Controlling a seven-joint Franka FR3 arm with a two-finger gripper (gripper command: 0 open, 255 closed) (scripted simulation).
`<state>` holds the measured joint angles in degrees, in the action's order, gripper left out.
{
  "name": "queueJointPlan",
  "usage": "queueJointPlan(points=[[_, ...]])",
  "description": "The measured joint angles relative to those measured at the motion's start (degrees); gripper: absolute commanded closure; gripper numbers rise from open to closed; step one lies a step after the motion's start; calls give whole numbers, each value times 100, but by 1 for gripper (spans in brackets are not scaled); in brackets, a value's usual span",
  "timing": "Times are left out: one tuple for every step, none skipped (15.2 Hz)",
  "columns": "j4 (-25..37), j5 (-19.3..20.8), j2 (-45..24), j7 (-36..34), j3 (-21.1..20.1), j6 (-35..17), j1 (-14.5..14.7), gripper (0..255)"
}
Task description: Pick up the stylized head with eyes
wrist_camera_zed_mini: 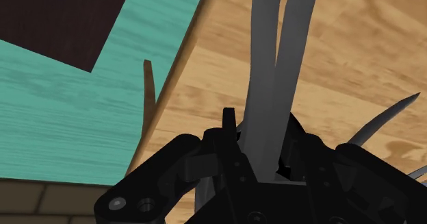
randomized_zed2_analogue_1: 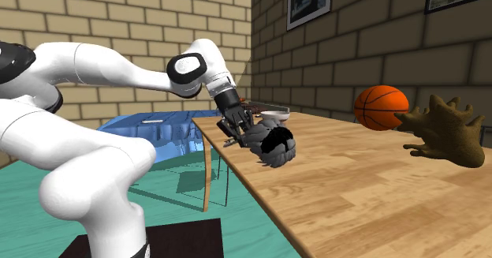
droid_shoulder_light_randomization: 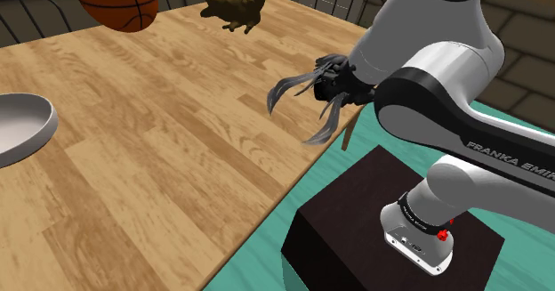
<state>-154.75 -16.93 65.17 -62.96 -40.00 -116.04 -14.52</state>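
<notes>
- Stylized head (randomized_zed2_analogue_1: 276, 146), grey with long curved spikes, sits mid-frame in the second exterior view, at the wooden table's (randomized_zed2_analogue_1: 355, 193) edge.
- Black gripper (randomized_zed2_analogue_1: 247, 132) is clenched on it.
- Orange basketball (randomized_zed2_analogue_1: 381, 107) and brown spiky figure (randomized_zed2_analogue_1: 445, 132) lie at the right.
- White bowl (droid_shoulder_light_randomization: 22, 125) sits at the shoulder view's left edge.

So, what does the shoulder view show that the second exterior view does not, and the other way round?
Shoulder view: the lettering on the arm and red marks near its base. Second exterior view: framed pictures on the brick wall. Both: the wooden table, the basketball, the brown spiky figure, the teal floor, and the grey head clasped in the shut jaws at the table's edge.
</notes>
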Motion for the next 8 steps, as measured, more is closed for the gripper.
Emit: queueJointPlan(points=[[66, 28, -27, 21, 29, 32, -37, 255], [138, 57, -16, 32, 70, 112, -47, 255], [201, 82, -19, 46, 102, 169, -64, 255], [293, 112, -36, 57, 135, 237, -93, 255], [375, 143, -54, 76, 171, 296, -122, 255], [438, 179, -50, 106, 227, 361, -140, 255], [500, 207, -39, 121, 268, 435, -148, 255], [573, 231, -52, 135, 299, 490, -168, 255]])
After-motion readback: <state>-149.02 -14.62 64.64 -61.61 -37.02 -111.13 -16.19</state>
